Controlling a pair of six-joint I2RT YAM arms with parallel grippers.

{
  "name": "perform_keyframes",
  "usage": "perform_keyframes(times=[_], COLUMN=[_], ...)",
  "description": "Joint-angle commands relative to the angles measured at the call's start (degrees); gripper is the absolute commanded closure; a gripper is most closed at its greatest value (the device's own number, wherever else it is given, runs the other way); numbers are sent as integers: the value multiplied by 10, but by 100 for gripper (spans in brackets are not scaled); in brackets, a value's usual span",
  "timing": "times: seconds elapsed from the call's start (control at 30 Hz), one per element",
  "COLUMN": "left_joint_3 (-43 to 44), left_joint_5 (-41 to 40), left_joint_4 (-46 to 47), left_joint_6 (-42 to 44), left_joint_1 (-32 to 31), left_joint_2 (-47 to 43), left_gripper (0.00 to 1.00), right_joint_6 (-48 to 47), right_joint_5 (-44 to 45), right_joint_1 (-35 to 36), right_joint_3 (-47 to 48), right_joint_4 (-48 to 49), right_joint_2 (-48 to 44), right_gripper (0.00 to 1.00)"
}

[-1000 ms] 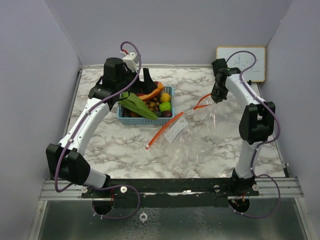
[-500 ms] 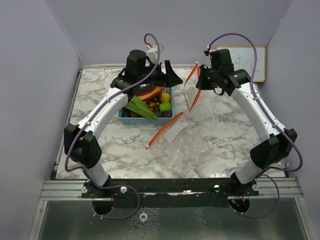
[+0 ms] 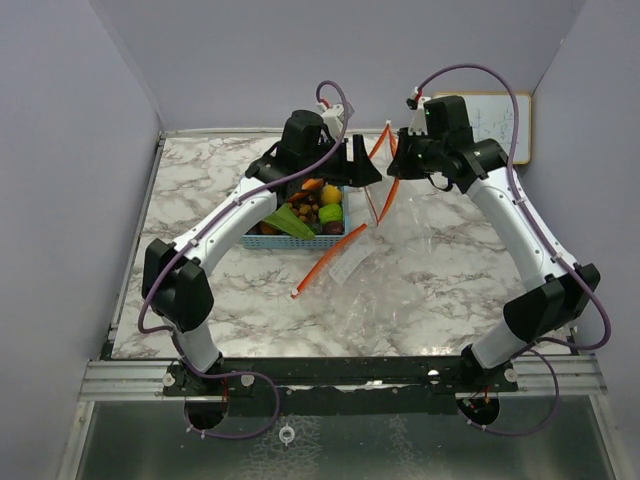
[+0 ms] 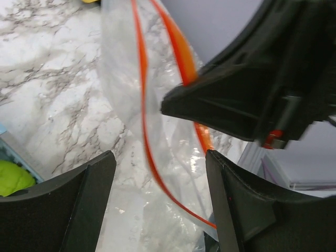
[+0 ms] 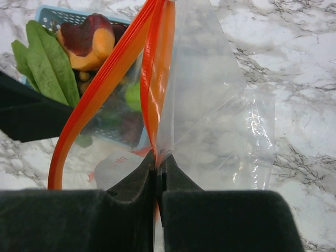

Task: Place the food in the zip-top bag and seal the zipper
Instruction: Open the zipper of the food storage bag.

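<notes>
Right gripper, jaws pinching the zipper, has raised the bag. Left gripper has left the basket, jaws spread around the bag's mouth. Food is in the basket; opening likely comes first.

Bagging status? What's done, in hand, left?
Done: right gripper is shut on the orange zipper edge of the bag, holding it up. In hand: open left gripper straddles the other zipper strip. Left: all the food lies in the blue basket; loading and sealing not started.

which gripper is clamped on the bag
The right gripper, jaws shut on the orange zipper strip of the zip-top bag; the left gripper stands open around it.
</notes>
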Motion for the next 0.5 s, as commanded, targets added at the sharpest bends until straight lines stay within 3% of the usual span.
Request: perform_keyframes(times=[0.0, 0.17, 0.2, 0.3, 0.37, 0.47], left_joint_3=[1, 1, 2, 11, 17, 45], left_joint_5=[-61, -73, -69, -42, -27, -77], left_joint_4=[-19, -7, -3, 7, 7, -50], left_joint_6=[14, 17, 18, 10, 6, 33], left_joint_1=[-4, -6, -6, -6, -6, -5], left_joint_2=[10, 13, 17, 33, 42, 43], left_gripper=[30, 34, 40, 70, 97, 100], right_joint_6=[-3, -6, -5, 7, 14, 21], right_joint_5=[-31, -47, -53, -66, -66, -24], right_joint_1=[10, 11, 12, 14, 14, 14], right_joint_3=[27, 34, 35, 37, 41, 70], right_joint_4=[0, -9, -11, -9, -8, -22], right_joint_2=[-35, -44, -45, -47, -45, -37], right_gripper=[98, 98, 98, 98, 98, 98])
